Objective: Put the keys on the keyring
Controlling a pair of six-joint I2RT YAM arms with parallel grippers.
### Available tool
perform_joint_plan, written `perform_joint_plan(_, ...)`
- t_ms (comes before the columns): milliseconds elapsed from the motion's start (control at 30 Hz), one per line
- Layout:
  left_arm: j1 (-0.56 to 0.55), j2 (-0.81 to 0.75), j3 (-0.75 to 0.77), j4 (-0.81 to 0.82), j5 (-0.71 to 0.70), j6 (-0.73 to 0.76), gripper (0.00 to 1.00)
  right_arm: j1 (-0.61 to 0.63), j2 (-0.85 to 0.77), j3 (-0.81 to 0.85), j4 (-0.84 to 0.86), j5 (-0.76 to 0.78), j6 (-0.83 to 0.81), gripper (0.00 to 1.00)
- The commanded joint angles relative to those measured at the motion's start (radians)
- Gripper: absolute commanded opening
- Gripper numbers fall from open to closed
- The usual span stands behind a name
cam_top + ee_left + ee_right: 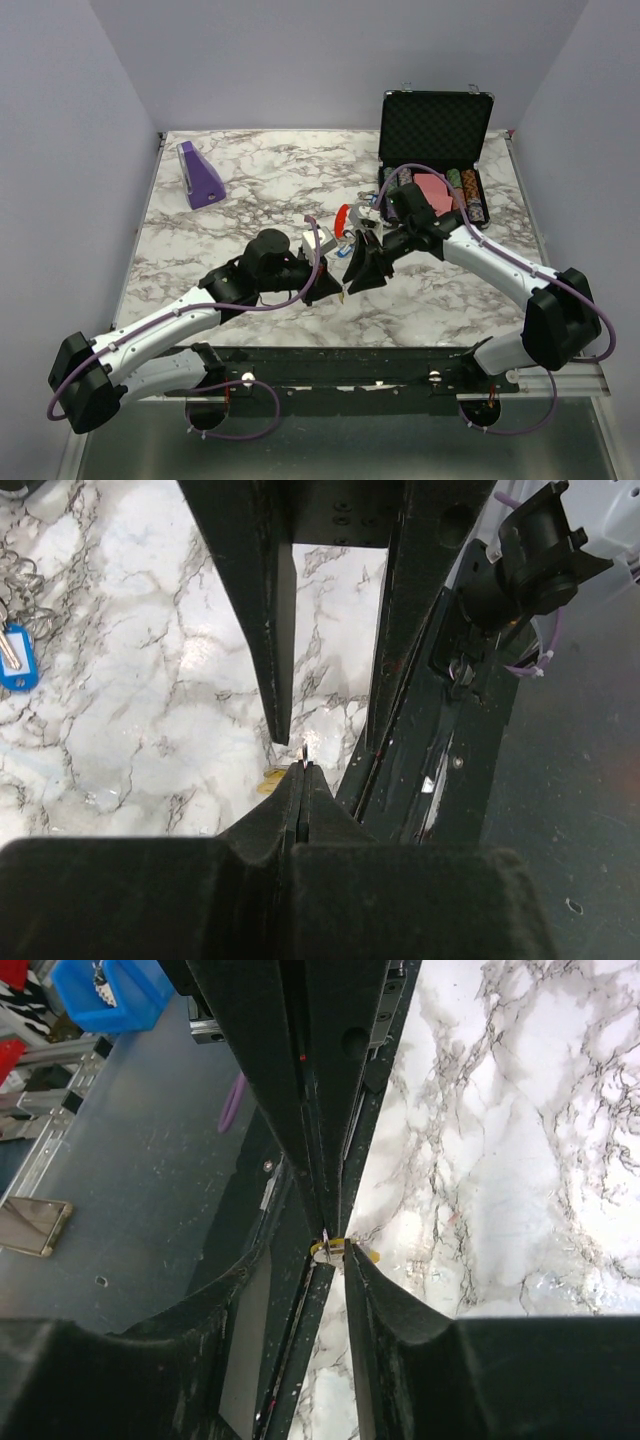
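The left gripper is closed, pinching the yellow key well above the table, mid-way along its near edge; the right gripper meets it tip to tip, jaws partly apart around the key, grip uncertain; the keyring lies just beyond both, toward the far edge.

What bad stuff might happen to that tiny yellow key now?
The left gripper pinches the yellow key only at its very tip, so it might slip and fall onto the table.
The right gripper has its open jaws crowded close around it; a bump might knock it loose.
The keyring lies apart, farther back, so the key must travel.
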Motion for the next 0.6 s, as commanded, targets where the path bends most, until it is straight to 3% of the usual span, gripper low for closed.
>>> perform_joint_plan(0, 0.015, 0.012, 0.04, -0.061, 0.038, 0.022, 0.0, 0.011, 0.013, -0.003, -0.025, 0.023, -0.026, 0.42)
perform_joint_plan(567, 0.022, 0.03, 0.034, -0.004, 0.081, -0.01, 0.0, 0.028, 0.024, -0.014, 0.027, 0.061, 0.026, 0.4)
